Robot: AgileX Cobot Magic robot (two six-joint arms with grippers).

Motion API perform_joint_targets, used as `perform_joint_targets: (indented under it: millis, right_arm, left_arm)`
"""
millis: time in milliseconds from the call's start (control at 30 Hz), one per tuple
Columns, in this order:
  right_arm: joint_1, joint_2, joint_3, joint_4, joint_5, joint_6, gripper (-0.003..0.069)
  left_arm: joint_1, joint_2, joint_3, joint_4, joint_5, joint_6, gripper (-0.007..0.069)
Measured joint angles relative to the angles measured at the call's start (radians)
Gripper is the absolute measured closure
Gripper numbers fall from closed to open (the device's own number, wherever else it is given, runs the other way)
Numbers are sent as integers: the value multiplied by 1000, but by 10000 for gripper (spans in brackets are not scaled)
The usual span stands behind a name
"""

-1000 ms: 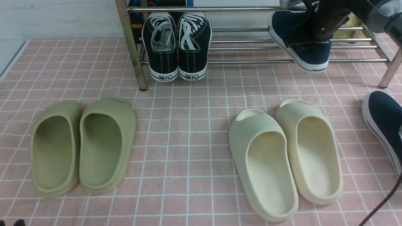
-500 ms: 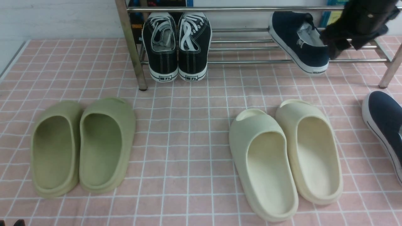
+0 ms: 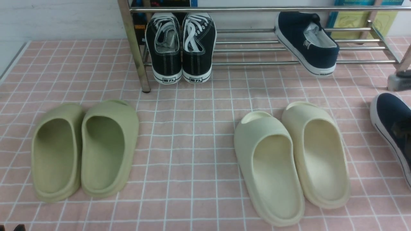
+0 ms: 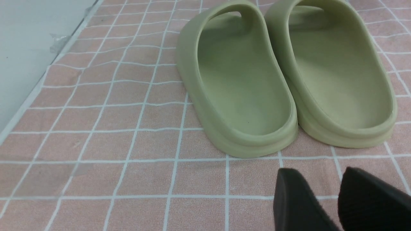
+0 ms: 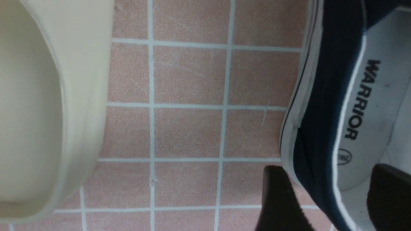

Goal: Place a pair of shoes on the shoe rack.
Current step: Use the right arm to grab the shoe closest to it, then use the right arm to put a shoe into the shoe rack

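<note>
Insole (image 5: 372, 134) txt "WARRIOR" | navy floor shoe (image 5: 330, 96) | blk sneaker heel tabs (image 3: 167, 80) "回力"

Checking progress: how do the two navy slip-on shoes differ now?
The racked navy shoe lies on the shoe rack, heel overhanging the front; the other navy shoe lies on the checked cloth at the right. Nothing grips the racked shoe; the open jaws of the right gripper straddle the other shoe's side wall. Both are navy with white soles.
</note>
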Motion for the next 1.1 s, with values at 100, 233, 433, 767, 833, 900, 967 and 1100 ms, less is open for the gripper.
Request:
perform_joint_targets:
  millis: [100,233,433,767,833,900,967,1100]
  right_arm:
    - [0,8,26,-8,-53,24,281]
    - [0,59,36,-62,-121,74,284]
    - [0,125,38,-86,-140,90,377]
    - [0,15,34,-70,-116,88,645]
    - [0,-19,18,-35,-82,65,645]
    - [0,-44,-4,-11,-59,43,645]
    - [0,-67,-57,37,-37,-3,645]
    - [0,-63,-132,85,-29,-51,645]
  left_arm:
    - [0,0,0,0,0,0,384]
    - [0,0,0,0,0,0,384]
    - [0,0,0,0,0,0,384]
    - [0,0,0,0,0,0,384]
    - [0,0,0,0,0,0,384]
    - [0,0,0,0,0,0,384]
    - [0,0,0,0,0,0,384]
    - [0,0,0,1,0,0,384]
